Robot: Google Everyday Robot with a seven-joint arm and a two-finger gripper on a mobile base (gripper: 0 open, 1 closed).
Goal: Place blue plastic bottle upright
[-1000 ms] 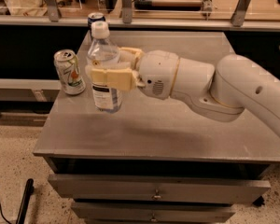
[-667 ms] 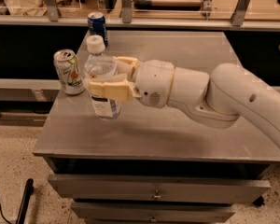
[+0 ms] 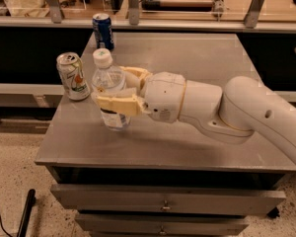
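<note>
camera view: tool clamps the upright blue plastic bottle on the tabletop near its left edge.

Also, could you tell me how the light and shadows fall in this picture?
In the camera view the light is warm and from above: the table shows a pale sheen toward its far side, the arm throws a soft shadow beneath itself, and the pincer, shut on the blue plastic bottle at the table's left, is evenly lit.
</note>
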